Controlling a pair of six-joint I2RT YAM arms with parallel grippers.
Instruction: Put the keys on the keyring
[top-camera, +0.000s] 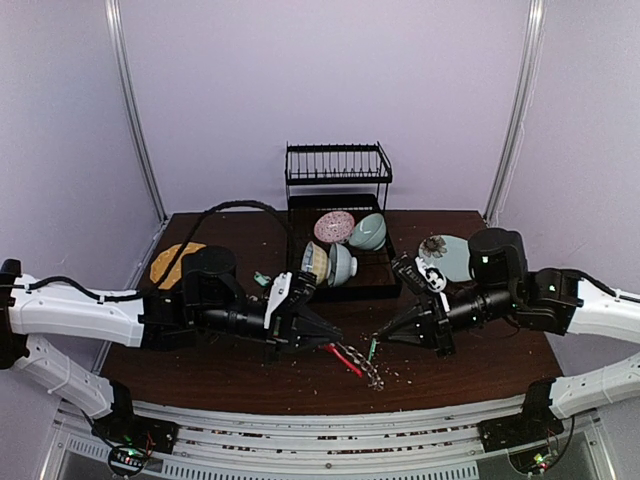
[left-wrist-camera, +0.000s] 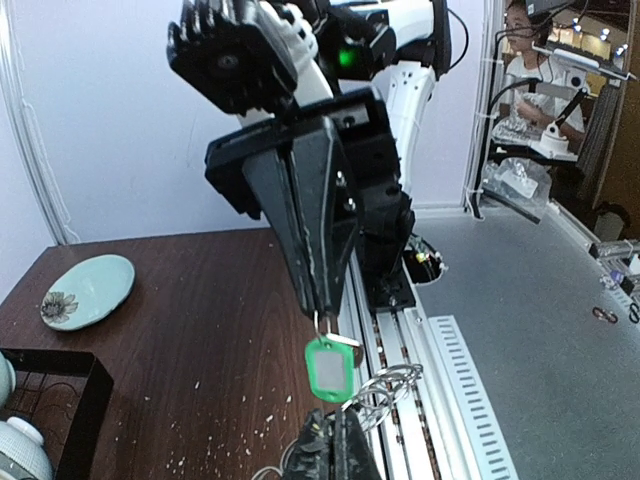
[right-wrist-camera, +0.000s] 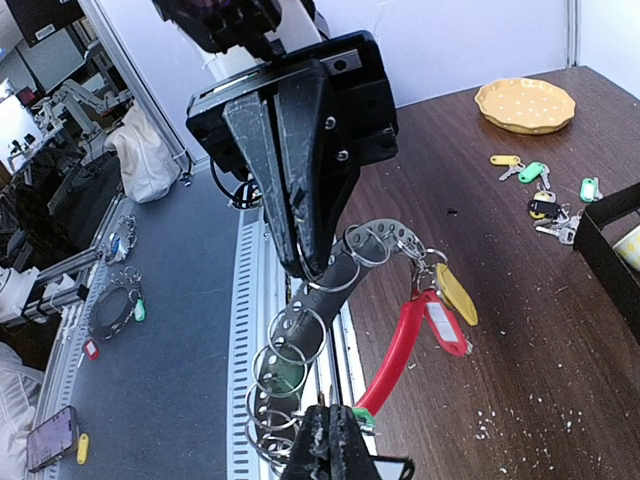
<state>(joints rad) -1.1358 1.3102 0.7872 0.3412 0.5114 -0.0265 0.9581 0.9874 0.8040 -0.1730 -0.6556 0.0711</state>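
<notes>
My left gripper (top-camera: 333, 342) is shut on a split ring of the keyring (top-camera: 366, 373), holding it just above the table's front edge. The red sleeve (right-wrist-camera: 398, 352) and band of split rings (right-wrist-camera: 325, 295) hang from its fingers (right-wrist-camera: 300, 240); a yellow-tagged key (right-wrist-camera: 456, 294) and a red-tagged key (right-wrist-camera: 444, 330) hang on the ring. My right gripper (top-camera: 380, 339) is shut on a green-tagged key (left-wrist-camera: 330, 368), its tips (right-wrist-camera: 335, 425) a little way from the lowest split rings. Loose keys (right-wrist-camera: 540, 190) with yellow, green and teal tags lie near the left back.
A black dish rack (top-camera: 338, 195) with bowls (top-camera: 345, 250) stands at the back middle. A yellow plate (top-camera: 172, 262) lies back left, a teal plate (top-camera: 450, 257) back right. Crumbs (top-camera: 400, 375) are scattered on the front of the brown table.
</notes>
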